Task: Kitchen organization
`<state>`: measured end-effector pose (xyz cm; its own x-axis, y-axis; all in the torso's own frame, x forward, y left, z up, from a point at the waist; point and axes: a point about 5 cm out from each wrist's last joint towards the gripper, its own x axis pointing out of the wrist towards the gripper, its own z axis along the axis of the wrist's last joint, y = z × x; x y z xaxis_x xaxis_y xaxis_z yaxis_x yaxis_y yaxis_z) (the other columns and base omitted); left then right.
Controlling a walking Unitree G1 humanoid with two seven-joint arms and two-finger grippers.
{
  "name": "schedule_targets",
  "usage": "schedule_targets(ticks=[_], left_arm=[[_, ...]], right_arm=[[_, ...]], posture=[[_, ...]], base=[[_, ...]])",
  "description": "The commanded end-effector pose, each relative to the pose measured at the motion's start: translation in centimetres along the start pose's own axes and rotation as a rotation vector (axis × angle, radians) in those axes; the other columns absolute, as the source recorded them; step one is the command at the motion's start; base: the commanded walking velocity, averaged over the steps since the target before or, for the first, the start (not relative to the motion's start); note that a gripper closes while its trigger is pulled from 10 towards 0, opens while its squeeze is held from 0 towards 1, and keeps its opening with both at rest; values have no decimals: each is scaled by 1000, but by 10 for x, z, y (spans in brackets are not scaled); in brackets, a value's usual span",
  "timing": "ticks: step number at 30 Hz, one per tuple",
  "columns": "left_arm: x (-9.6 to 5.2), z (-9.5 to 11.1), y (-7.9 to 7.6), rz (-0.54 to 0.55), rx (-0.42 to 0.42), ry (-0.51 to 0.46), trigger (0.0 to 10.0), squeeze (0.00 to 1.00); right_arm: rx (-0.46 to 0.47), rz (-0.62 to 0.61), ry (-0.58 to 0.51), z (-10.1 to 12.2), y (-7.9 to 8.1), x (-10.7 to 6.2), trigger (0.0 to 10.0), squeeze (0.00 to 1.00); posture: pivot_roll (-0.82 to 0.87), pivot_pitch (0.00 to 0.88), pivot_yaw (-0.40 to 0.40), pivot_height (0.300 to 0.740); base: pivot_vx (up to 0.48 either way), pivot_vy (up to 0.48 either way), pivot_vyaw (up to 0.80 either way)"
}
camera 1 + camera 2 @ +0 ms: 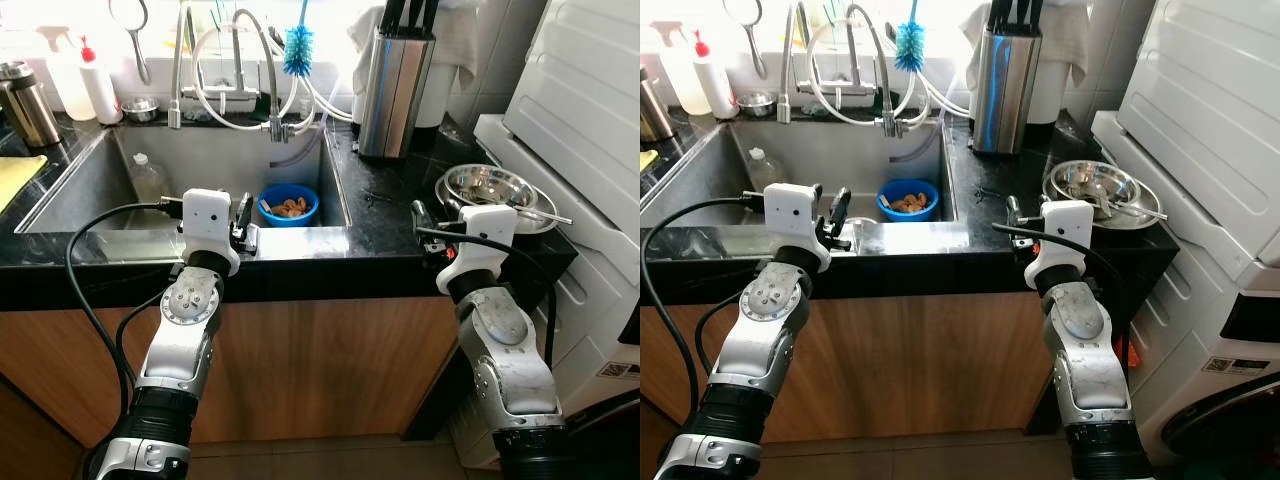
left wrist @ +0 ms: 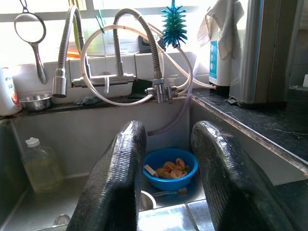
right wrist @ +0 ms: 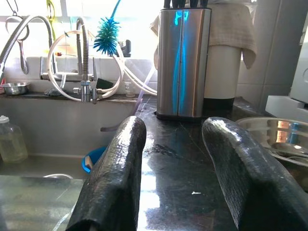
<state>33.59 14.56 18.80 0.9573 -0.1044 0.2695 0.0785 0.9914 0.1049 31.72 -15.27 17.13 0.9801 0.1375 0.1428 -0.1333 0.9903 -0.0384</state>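
Both arms are raised to the counter edge. The left gripper (image 1: 243, 215) hovers over the front lip of the sink (image 1: 80, 190), fingers apart and empty. The blue bowl (image 1: 289, 205) (scraps inside) sits at its one o'clock. The right gripper (image 1: 420, 215), also spread and empty, hovers over the black counter (image 1: 385, 215), with the metal bowl (image 1: 490, 190) at two o'clock.

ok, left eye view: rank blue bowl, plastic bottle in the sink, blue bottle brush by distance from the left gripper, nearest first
1. Blue bowl: on the sink floor, just ahead of the left gripper and to its right.
2. Plastic bottle: in the sink's left part, ahead and to the left.
3. Blue bottle brush: hanging above the taps at the back, farthest.
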Motion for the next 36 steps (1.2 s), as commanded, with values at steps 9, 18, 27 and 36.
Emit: schedule_targets(ticks=[9, 18, 27, 36], left_arm=[[4, 2, 0, -6, 4, 7, 10000, 0], [4, 1, -2, -15, 2, 12, 10000, 0], [5, 2, -2, -18, -1, 9, 10000, 0], [4, 2, -2, -18, 0, 14, 10000, 0]], right_arm=[[9, -6, -9, 4, 0, 2, 10000, 0], [-24, 11, -15, 5, 1, 2, 10000, 0], [-16, 20, -12, 4, 4, 3, 10000, 0], [-11, 14, -12, 4, 3, 2, 10000, 0]], posture=[[-24, 25, -30, 740], [-25, 13, -29, 740], [-24, 11, -28, 740], [-24, 22, -26, 740]], base=[[0, 0, 284], [0, 0, 0], [0, 0, 202], [0, 0, 0]])
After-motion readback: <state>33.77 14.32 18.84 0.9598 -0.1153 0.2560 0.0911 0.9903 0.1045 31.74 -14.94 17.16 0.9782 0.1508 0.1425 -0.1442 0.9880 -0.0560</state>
